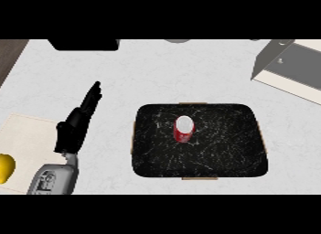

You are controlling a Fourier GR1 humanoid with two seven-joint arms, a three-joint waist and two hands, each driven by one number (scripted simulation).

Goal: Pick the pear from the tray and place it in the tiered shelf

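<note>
Shows at eight o'clock only. Ends in a black left robot hand, slim, with long tapering fingers and a thicker palm. Joins through a narrow wrist to a pale grey forearm, boxy, with darker recessed panels.

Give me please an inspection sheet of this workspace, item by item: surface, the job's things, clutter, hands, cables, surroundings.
Surface: white counter, lightly speckled.
Job's things: the pear, which shows as a small red and white thing, lies near the middle of the black tray. The tiered shelf stands at the far right, apart from the tray.
Clutter: a yellow lemon on a beige mat, near left.
Hands: the left hand is open with straight fingers, left of the tray, holding nothing. The right hand is not in view.
Cables: nothing seen.
Surroundings: a black object and a grey round thing, both cut off at the far edge. A dark wood strip at the far left.
</note>
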